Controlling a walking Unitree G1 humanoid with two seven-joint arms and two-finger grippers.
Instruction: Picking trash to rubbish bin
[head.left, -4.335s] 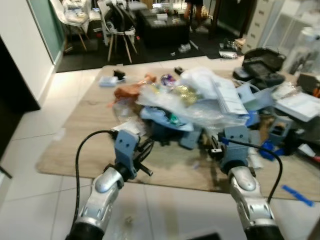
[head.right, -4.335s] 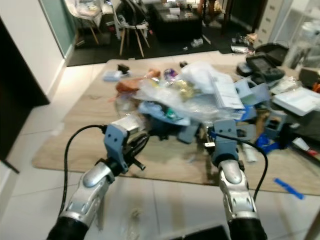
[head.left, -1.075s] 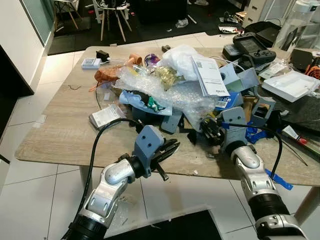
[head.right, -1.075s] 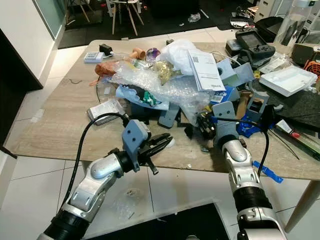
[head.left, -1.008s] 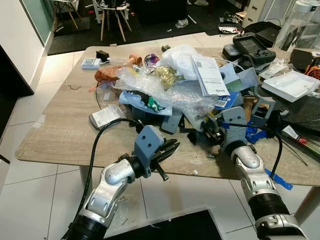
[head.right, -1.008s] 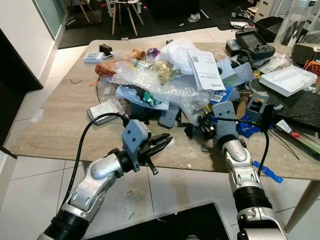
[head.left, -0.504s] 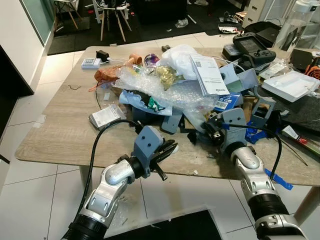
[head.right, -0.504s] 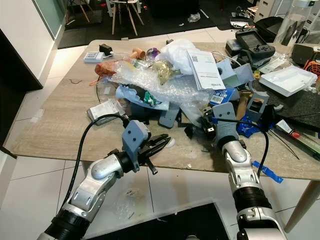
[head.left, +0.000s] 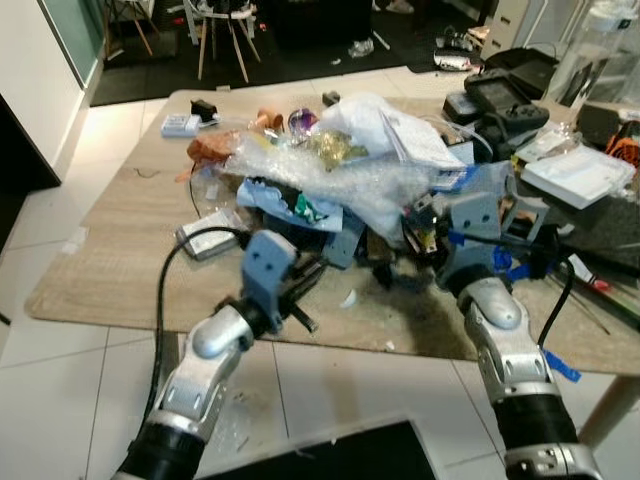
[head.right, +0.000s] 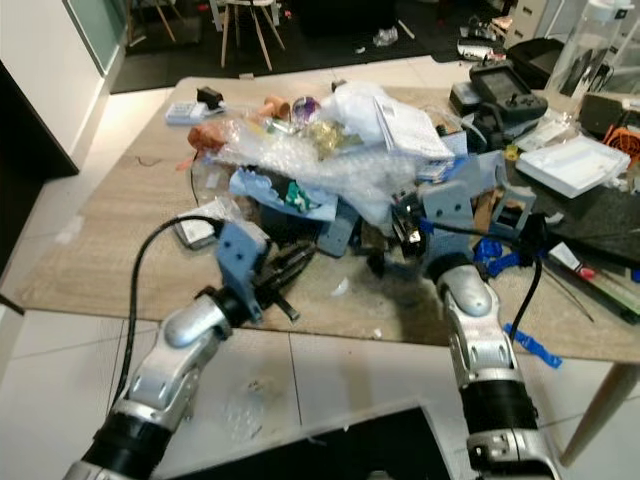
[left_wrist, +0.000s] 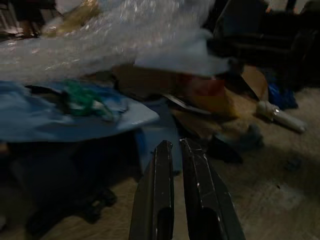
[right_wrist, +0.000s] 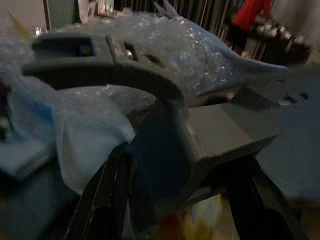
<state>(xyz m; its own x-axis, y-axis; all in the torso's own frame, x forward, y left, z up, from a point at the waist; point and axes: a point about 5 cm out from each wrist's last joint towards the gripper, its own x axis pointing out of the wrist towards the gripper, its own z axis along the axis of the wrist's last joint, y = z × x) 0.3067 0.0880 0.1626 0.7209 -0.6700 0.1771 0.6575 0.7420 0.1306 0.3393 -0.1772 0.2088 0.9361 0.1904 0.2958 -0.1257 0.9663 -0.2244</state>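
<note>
No legible text or labels.
</note>
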